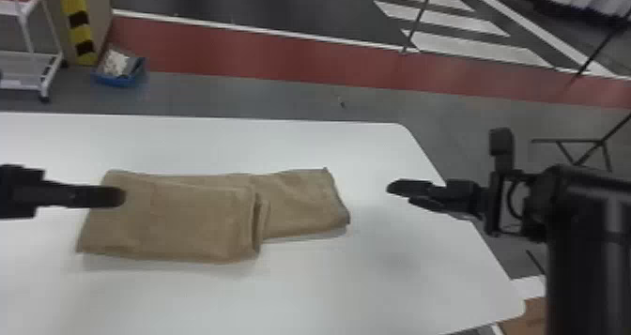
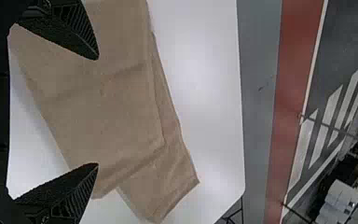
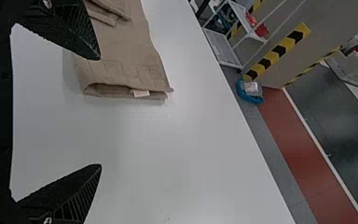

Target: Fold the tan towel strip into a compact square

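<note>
On the white table [image 1: 375, 282], your tan towel strip [image 1: 173, 221] lies part-folded, its tail [image 1: 303, 202] probably left out for tucking; your left gripper [image 2: 98, 111] above it and right gripper [image 3: 100, 112] beyond that tail hang spread, empty.

Black-and-yellow hazard tape [image 1: 75, 3], a red floor lane [image 1: 263, 52], white floor stripes [image 1: 479, 48] and a wheeled cart [image 1: 49, 75] are suggesting an industrial workshop.

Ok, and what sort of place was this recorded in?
Probably a warehouse or workshop floor: there's a striped crossing painted on the ground, a yellow-and-black hazard strip on a post or panel, and a white wheeled rack beyond the table.
</note>
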### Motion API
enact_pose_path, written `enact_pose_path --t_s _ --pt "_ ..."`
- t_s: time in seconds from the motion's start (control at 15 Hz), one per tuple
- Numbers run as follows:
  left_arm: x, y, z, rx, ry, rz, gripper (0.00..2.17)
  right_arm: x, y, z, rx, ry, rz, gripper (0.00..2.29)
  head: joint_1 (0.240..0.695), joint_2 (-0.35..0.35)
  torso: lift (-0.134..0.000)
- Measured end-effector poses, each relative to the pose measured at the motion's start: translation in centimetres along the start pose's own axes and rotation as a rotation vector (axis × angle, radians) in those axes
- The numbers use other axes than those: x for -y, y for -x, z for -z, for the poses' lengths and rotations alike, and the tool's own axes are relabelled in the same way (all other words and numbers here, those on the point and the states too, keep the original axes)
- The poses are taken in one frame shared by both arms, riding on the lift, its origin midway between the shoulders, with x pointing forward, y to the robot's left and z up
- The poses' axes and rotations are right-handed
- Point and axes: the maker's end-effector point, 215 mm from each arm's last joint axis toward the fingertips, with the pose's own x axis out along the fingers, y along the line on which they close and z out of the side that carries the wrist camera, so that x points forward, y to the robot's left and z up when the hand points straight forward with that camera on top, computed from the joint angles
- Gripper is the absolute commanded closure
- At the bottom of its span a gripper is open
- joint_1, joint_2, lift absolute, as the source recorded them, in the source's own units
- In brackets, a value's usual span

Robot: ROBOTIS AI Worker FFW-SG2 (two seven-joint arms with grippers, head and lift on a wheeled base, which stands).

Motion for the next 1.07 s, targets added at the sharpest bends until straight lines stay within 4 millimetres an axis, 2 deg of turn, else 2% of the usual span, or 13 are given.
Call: enact_pose_path --t_s 0.13,0.27,0.33,0.47,0.53,0.6,0.8,1.07 --pt "-5.6 4.0 3.1 0.035 0.107 -0.065 0.07 -6.7 -4.1 2.3 -0.049 0.041 -0.092 0.07 0.695 -0.130 -0.128" --pt "-10.3 7.9 5.1 0.089 0.150 -0.128 0.07 -12.4 -7.5 4.3 -0.088 0.081 -0.170 0.07 0.695 0.017 -0.128" --pt "-12.1 9.7 5.9 0.110 0.155 -0.152 0.07 -14.9 -8.9 5.2 -0.106 0.095 -0.201 0.07 0.695 0.150 -0.128" --pt "-15.1 12.8 7.5 0.151 0.153 -0.185 0.07 -19.9 -11.7 7.0 -0.141 0.120 -0.254 0.07 0.695 0.252 -0.128" --pt "-16.1 13.8 8.2 0.165 0.149 -0.194 0.07 -20.8 -12.6 7.3 -0.153 0.146 -0.248 0.07 0.695 0.281 -0.128" --pt "-16.8 14.6 8.8 0.175 0.151 -0.203 0.08 -21.0 -13.4 7.4 -0.163 0.169 -0.230 0.08 0.695 0.305 -0.128" --pt "-18.2 16.2 9.8 0.200 0.147 -0.216 0.08 -20.1 -15.1 7.4 -0.190 0.227 -0.151 0.08 0.695 0.341 -0.128" --pt "-19.2 17.1 9.6 0.221 0.133 -0.218 0.08 -19.1 -15.9 7.6 -0.221 0.261 -0.078 0.08 0.695 0.350 -0.128"
